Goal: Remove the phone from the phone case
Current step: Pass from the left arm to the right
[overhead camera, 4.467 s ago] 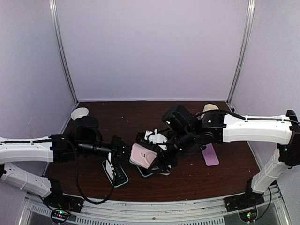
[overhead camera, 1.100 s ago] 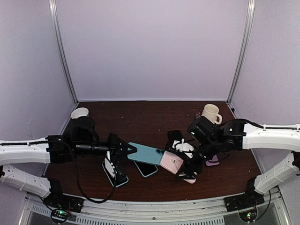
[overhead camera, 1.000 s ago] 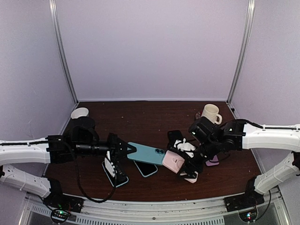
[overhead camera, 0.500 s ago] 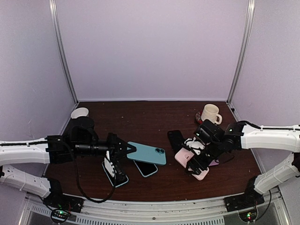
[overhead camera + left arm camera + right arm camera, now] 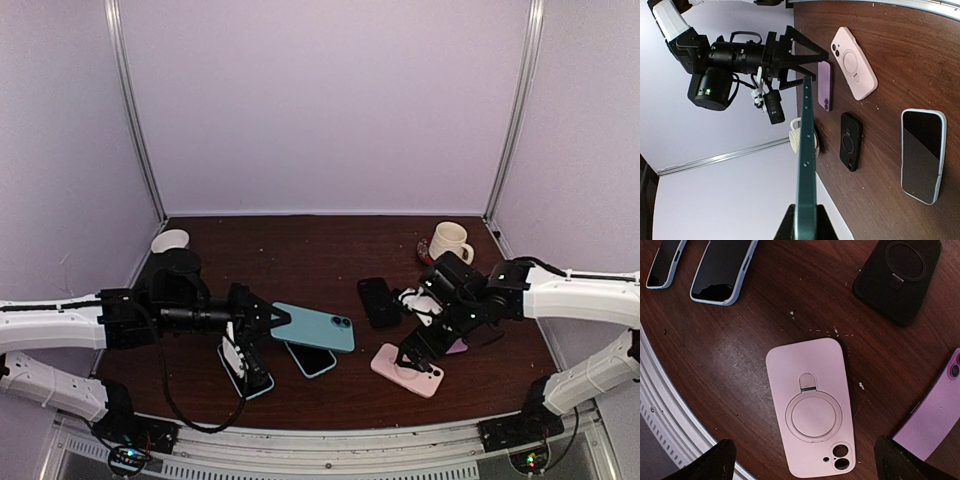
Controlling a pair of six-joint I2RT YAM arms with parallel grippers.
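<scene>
Near the table edge [image 5: 330,406], the pink case [image 5: 407,369] lies flat, just set down by the right gripper.

Nothing legible anywhere: no text, logo, number or sign on pink case [image 5: 812,390], teal phone [image 5: 315,327], black case [image 5: 897,285], purple phone [image 5: 935,415], blue-cased phones [image 5: 720,270] or mug [image 5: 450,241]. Only plain camera cut-outs and ring stands on the case backs.

The dark wooden tabletop [image 5: 300,255] carries a pink case [image 5: 407,369], a black case [image 5: 379,301], a purple phone [image 5: 935,422], two blue-cased phones [image 5: 312,358] and a mug [image 5: 450,241] at upper right.
</scene>
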